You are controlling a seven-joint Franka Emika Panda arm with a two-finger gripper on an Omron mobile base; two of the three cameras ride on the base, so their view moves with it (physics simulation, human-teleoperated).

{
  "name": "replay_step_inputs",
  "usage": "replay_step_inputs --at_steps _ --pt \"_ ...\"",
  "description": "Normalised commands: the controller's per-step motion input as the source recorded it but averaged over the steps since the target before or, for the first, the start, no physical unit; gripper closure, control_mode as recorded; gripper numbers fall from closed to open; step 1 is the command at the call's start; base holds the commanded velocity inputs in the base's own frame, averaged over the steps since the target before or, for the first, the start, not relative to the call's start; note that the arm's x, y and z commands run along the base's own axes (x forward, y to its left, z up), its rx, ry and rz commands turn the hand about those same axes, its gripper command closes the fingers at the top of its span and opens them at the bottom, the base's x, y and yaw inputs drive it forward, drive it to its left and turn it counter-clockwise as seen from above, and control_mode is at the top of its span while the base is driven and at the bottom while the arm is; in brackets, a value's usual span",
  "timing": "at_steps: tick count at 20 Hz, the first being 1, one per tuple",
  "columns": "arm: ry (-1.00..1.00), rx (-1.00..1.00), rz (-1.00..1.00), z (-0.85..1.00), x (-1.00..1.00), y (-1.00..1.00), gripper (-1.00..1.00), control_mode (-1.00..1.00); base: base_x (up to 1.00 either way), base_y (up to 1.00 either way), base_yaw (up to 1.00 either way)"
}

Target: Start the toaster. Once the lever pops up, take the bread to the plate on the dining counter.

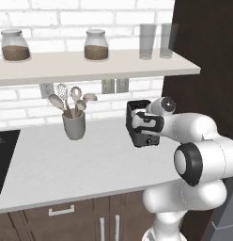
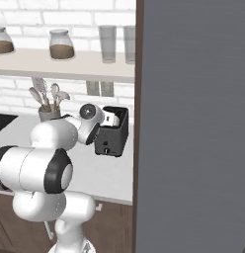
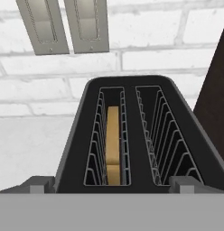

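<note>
The dark-grey toaster point(image 1: 137, 109) stands on the white worktop against the brick wall, hard by a tall dark panel. In the hand view I look down into its two slots point(image 3: 132, 149); the tan bread point(image 3: 113, 144) sits low in the left slot and the right slot is empty. My gripper point(image 3: 112, 185) is open, its tips spread past the toaster's near edge, one at each side. From the base views my hand point(image 1: 149, 124) hangs at the toaster's upper front, covering part of it point(image 2: 113, 141). The plate and the dining counter are out of view.
A grey utensil cup point(image 1: 74, 124) stands left of the toaster. A shelf point(image 1: 90, 66) above carries two jars and two glasses. A black cooktop point(image 1: 3, 160) lies at the far left. The dark panel point(image 1: 203, 70) closes off the right. Outlets point(image 3: 64, 25) are on the wall.
</note>
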Motion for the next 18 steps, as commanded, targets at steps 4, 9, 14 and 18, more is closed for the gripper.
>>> replay_step_inputs --at_steps 4,9,14,18 --pt "0.00 0.00 0.00 -0.06 0.00 0.00 -1.00 -1.00 0.00 0.00 0.00" --pt "0.00 0.00 0.00 0.00 0.00 0.00 -1.00 -1.00 0.00 0.00 0.00" --pt "0.00 0.00 0.00 0.00 0.00 0.00 -1.00 -1.00 0.00 0.00 0.00" --pt "0.00 0.00 0.00 0.00 0.00 0.00 -1.00 -1.00 0.00 0.00 0.00"
